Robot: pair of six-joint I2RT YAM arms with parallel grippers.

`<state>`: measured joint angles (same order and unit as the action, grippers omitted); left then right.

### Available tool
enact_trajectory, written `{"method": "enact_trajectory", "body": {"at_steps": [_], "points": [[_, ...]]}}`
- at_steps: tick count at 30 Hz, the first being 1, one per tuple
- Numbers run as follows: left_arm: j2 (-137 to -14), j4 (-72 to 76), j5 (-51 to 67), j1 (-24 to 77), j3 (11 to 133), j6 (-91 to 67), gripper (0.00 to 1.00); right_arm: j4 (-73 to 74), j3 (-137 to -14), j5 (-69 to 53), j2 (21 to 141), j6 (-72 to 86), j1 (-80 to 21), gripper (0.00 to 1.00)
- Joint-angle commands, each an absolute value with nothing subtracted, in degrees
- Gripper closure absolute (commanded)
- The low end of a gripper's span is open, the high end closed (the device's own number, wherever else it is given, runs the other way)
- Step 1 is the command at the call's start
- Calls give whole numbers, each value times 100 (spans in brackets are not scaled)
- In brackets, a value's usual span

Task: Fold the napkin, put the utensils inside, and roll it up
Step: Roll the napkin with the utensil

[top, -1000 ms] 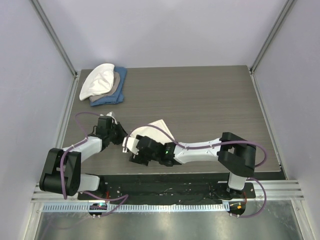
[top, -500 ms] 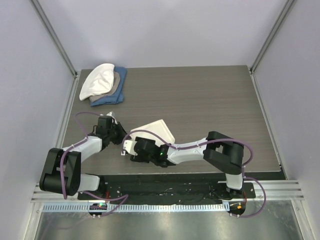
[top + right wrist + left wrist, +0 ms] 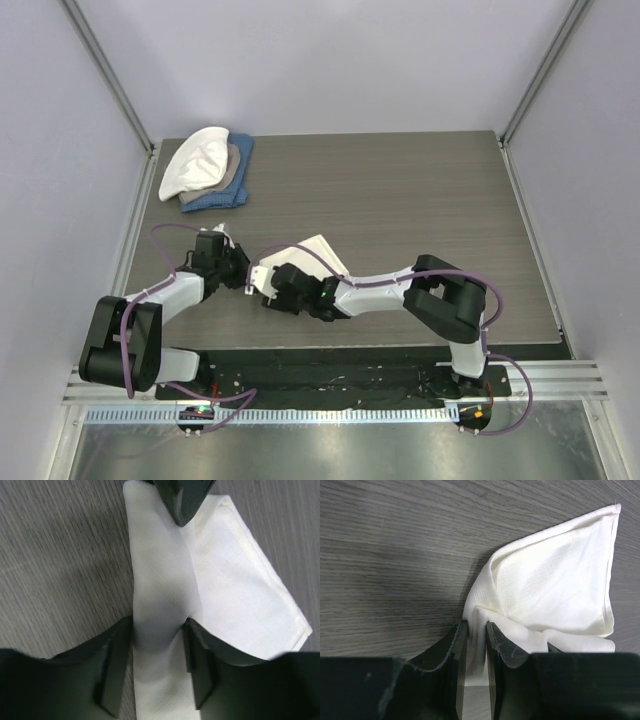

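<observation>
Pinching napkin (image 3: 555, 585) edge in nearly closed left gripper (image 3: 476, 630), bulk spreading just beyond fingertips. Straddling flat folded band of same cloth with half-open right gripper (image 3: 157, 627).

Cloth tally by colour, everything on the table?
Cream: 1, thin cream cloth napkin
White: 1, rumpled white cloth on top of the corner stack
Tan: 1, tan cloth under it
Blue: 1, blue cloth at the bottom
Total: 4
</observation>
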<state>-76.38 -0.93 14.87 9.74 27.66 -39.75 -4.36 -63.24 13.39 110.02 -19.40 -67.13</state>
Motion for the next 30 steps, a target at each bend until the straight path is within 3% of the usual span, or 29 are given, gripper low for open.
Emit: {"method": "enact_trajectory", "body": {"at_steps": [1, 5, 6, 10, 14, 19, 30], "points": [[-7550, -97, 1635, 976, 2935, -3850, 71, 175, -6389, 485, 11285, -1583, -6478, 55], [-7339, -254, 1416, 976, 3023, -3832, 50, 640, -6547, -147, 11391, -1407, -6294, 68], [-7174, -368, 1319, 976, 3023, -3832, 41, 711, -6574, -306, 11399, -1371, -6258, 70], [-6707, -624, 924, 976, 2936, -3806, 29, 1019, -6714, -1201, 11364, -1099, -6030, 77], [-6110, -659, 791, 976, 2655, -3841, 29, 1474, -7066, -1782, 11320, -721, -5828, 85], [-5337, -423, 966, 976, 2189, -3867, 30, 1942, -7496, -2302, 11355, -493, -5704, 86], [-5475, -369, 1388, 976, 1934, -4078, 45, 2267, -8015, -2935, 11654, -35, -5344, 88]]}}
